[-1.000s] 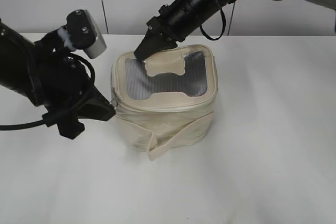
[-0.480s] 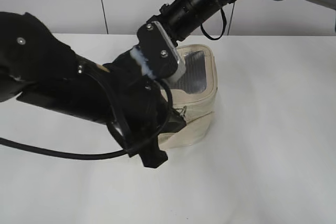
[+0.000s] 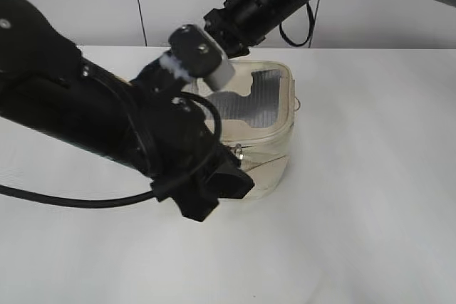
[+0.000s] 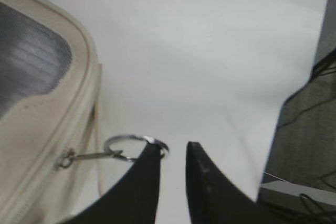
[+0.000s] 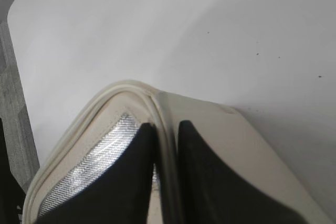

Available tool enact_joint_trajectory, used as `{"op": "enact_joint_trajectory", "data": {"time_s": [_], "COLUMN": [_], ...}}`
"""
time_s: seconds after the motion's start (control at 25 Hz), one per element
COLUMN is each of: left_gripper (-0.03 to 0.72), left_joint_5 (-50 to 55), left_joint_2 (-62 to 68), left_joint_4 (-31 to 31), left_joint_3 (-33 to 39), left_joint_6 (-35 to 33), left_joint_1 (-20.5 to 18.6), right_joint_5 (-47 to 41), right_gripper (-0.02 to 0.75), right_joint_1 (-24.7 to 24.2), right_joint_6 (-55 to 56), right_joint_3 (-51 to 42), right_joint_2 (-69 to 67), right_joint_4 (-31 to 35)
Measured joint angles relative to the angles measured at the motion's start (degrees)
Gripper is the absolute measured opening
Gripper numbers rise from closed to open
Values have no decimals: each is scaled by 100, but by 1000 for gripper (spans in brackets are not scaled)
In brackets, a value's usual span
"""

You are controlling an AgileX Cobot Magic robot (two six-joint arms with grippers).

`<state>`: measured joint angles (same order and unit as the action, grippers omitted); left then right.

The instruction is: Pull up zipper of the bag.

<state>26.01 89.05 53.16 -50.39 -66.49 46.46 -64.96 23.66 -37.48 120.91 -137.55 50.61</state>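
The cream bag (image 3: 271, 122) stands mid-table, its grey mesh lid (image 3: 262, 97) facing up; my left arm hides its left half. The zipper track (image 3: 269, 138) runs under the lid rim. A silver slider (image 3: 239, 153) sits at the middle of the front, by my left gripper (image 3: 241, 178). In the left wrist view the slider (image 4: 65, 158) and its ring pull (image 4: 126, 140) stick out from the bag (image 4: 37, 119). My left gripper (image 4: 172, 150) is narrowly open, the ring against its left fingertip, not between the jaws. My right gripper (image 3: 235, 48) (image 5: 165, 129) is slightly open at the bag's back rim (image 5: 157, 103).
A second ring pull (image 3: 296, 105) hangs at the bag's right side. The bag stands on a white table (image 3: 356, 211) with a pale wall behind. In the left wrist view a dark floor and cables (image 4: 310, 129) lie past the table edge.
My left arm has swung from the bag's left side across its front to the middle by the slider. My right gripper has shifted back along the lid to the rear rim.
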Motion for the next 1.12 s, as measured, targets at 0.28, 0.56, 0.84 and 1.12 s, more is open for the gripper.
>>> {"op": "enact_joint_trajectory", "data": {"time_s": [0.28, 0.56, 0.84, 1.12], "left_gripper": [391, 391, 391, 421], "left_joint_5": [1586, 1955, 2984, 4061], "left_joint_2": [-670, -619, 1418, 3340], "left_joint_4": [-255, -330, 277, 279], "left_joint_3": [-17, -685, -3338, -5898], "left_joint_6": [729, 684, 227, 514], "left_joint_1": [-1058, -2560, -2735, -2465], "right_joint_5": [-368, -403, 1191, 2483], "right_gripper": [326, 294, 286, 413], "right_joint_1": [-601, -1625, -2018, -2018], "right_joint_6": [724, 1176, -119, -4741], "right_joint_3": [640, 306, -3423, -6923], "right_joint_2": [0, 471, 2650, 3944], "right_joint_4": [-268, -516, -292, 3313]}}
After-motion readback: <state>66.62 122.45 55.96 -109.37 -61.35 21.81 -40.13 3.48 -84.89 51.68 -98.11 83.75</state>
